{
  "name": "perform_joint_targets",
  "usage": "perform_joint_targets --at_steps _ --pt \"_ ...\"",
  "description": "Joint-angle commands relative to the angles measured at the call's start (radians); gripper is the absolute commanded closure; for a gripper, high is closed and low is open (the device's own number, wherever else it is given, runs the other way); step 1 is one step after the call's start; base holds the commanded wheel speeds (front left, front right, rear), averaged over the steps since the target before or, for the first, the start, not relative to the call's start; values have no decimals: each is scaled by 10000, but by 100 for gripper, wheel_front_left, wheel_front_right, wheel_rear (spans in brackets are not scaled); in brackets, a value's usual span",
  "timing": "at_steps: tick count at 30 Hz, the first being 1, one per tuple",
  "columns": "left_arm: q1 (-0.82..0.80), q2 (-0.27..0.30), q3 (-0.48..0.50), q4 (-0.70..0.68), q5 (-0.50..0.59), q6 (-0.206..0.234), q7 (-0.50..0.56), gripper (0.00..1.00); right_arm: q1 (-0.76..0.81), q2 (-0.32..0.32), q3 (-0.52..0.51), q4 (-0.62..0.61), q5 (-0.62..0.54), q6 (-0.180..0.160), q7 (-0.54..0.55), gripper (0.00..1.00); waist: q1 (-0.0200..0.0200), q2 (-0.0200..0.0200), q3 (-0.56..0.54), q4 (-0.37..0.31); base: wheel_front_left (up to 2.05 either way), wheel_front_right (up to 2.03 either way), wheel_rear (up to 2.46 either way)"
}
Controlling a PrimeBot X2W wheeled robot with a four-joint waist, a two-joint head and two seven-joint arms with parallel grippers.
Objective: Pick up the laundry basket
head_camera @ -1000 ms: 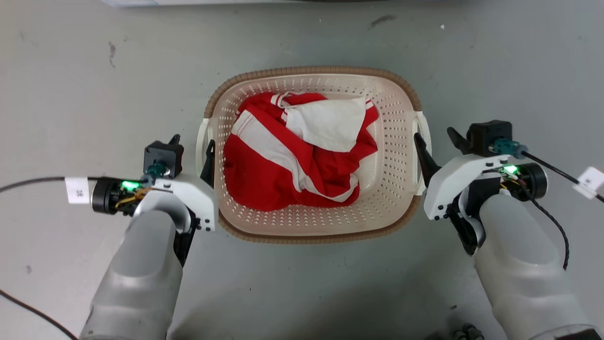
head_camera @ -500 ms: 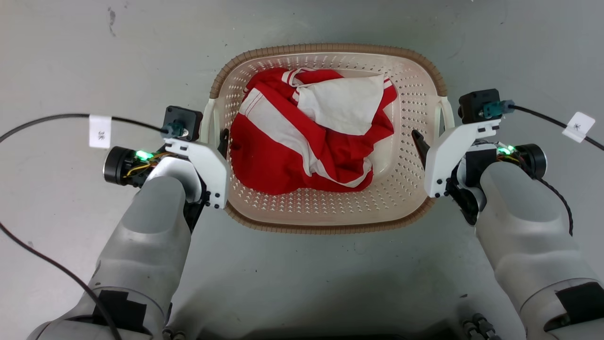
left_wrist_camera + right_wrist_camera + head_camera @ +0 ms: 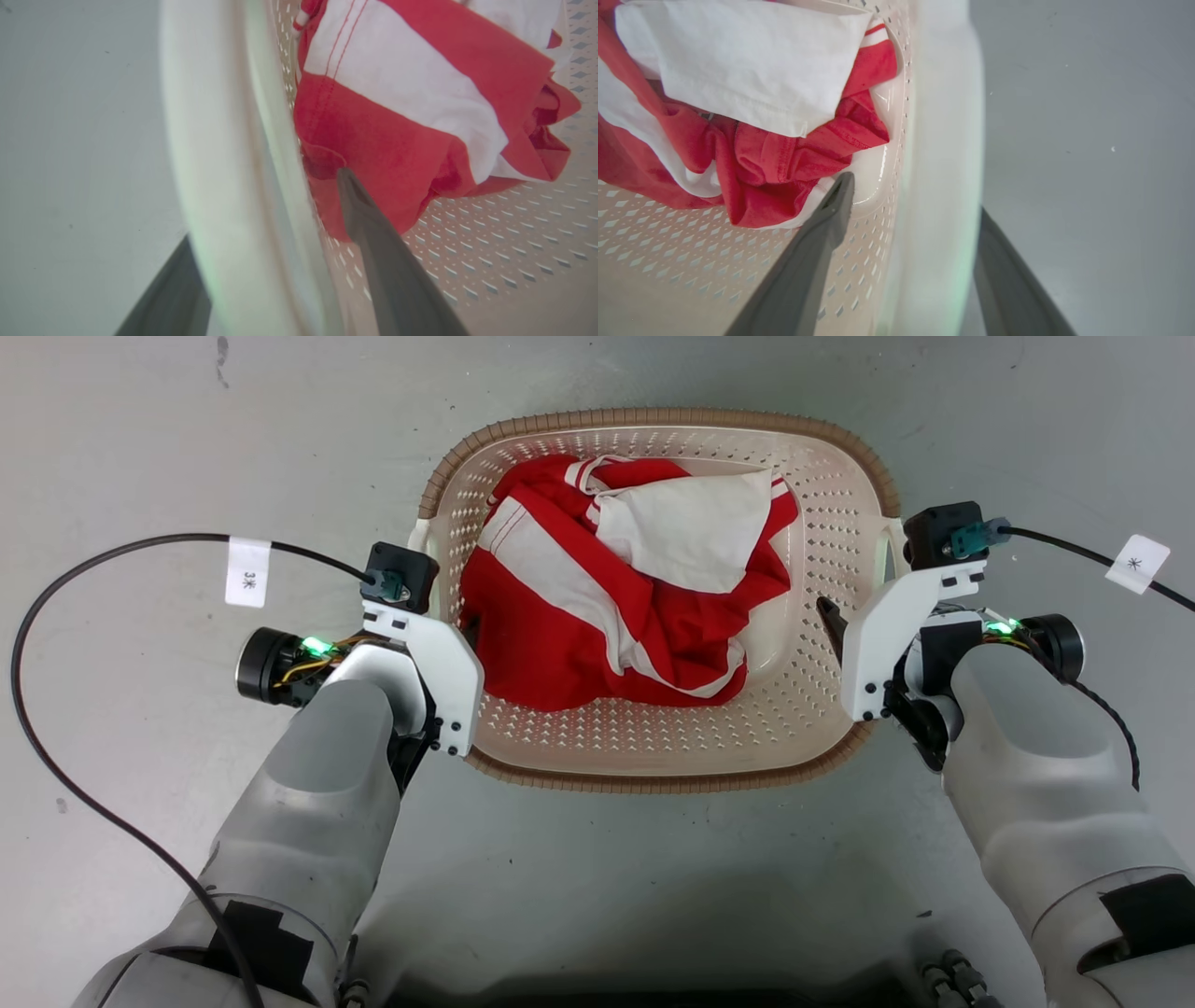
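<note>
Right in the middle of the head view sits the laundry basket [image 3: 653, 747], with the grey floor [image 3: 140, 429] all around it. It is cream with lots of little holes and a brown rim. I cannot tell if its bottom touches the floor.

Inside the basket lies a bunched-up red cloth [image 3: 560, 653] with white stripes. A plain white piece [image 3: 691, 527] lies on top of it, near the far side. The cloth fills most of the bottom and stays below the rim.

The left gripper [image 3: 266, 205] is open around the white left handle [image 3: 210, 116]. One dark finger is inside the basket and one is outside, with the handle between them. The inside fingertip is right against the red cloth.

The right gripper [image 3: 914, 195] straddles the white right handle [image 3: 943, 116] the same way, with one finger in and one finger out. Its inside fingertip is just beside the edge of the cloth, close to the wall with the holes.

A black cable [image 3: 93, 555] with a white tag [image 3: 247, 572] loops over the floor to the left wrist. Another black cable [image 3: 1055, 541] with its own tag [image 3: 1132, 563] runs to the right wrist. Both cables stay outside the basket.
</note>
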Motion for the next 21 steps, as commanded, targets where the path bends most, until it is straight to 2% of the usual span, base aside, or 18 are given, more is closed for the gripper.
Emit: perform_joint_targets --at_steps 1,4,5,6,7,12,13,21 --pt "-100 27 -57 -46 -53 -7 8 0 -142 -6 -6 36 41 -3 -50 0 -1 0 9 8 0 0 0" --pt "-84 80 -377 -129 -405 -7 72 0 -202 -6 -66 98 27 -3 -112 0 -1 0 35 35 0 0 0" --pt "-66 75 -480 -163 -534 -7 101 42 -198 -6 -37 110 26 -3 -143 0 -1 0 39 44 0 0 0" --pt "-33 64 -591 -211 -680 -7 153 100 -187 -6 -75 129 101 -3 -145 28 -1 0 42 45 0 0 0" --pt "2 64 -708 -260 -811 -7 179 100 -193 -9 -89 143 103 -3 -209 100 -1 0 43 45 0 0 0" --pt "134 192 -1307 -509 -1418 -5 291 100 -183 -18 -98 209 0 -3 -245 100 -1 0 -45 70 0 0 0" --pt "227 309 -1656 -629 -1780 -7 382 100 -69 -6 -46 235 -11 -1 -150 100 -1 0 -231 69 0 0 0" --pt "675 527 -2656 -1010 -2933 -7 1012 100 305 -6 361 293 -507 0 596 100 -1 0 -1468 22 0 0 0"
